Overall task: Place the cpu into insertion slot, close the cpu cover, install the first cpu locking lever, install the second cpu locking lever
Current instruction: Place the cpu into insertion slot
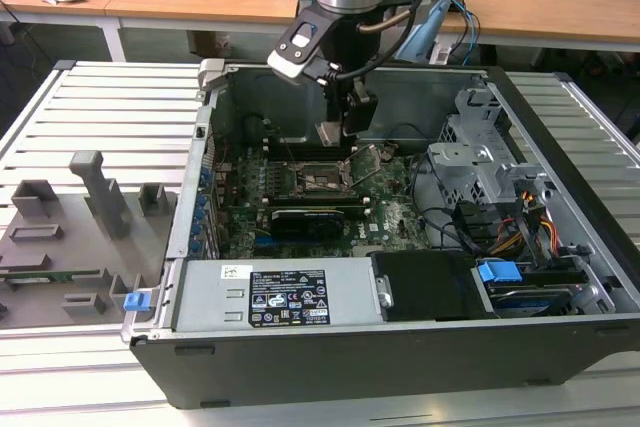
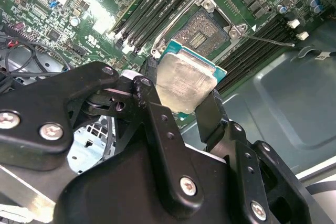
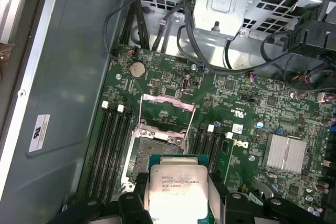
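Observation:
My gripper [image 2: 178, 94] is shut on the cpu [image 2: 185, 83], a thin square chip with a silvery top and a green edge, pinched between two black fingers [image 2: 152, 100]. In the first wrist view the cpu [image 3: 178, 191] hangs above the green board, just off one side of the insertion slot [image 3: 156, 153]. The slot [image 2: 202, 32] lies bare, dark pin field showing. The cpu cover [image 3: 167, 109] is swung up and open on the slot's far side. A thin locking lever [image 2: 269, 40] sticks out loose beside the socket. In the exterior view the gripper [image 1: 338, 133] hovers over the slot [image 1: 322, 182].
Long black memory slots [image 3: 113, 145] flank the socket on both sides. A black card [image 1: 315, 219] lies across the board nearer the exterior view's bottom. A metal drive cage [image 1: 480, 162] with cables stands at the exterior view's right. The case walls [image 1: 210, 147] enclose everything.

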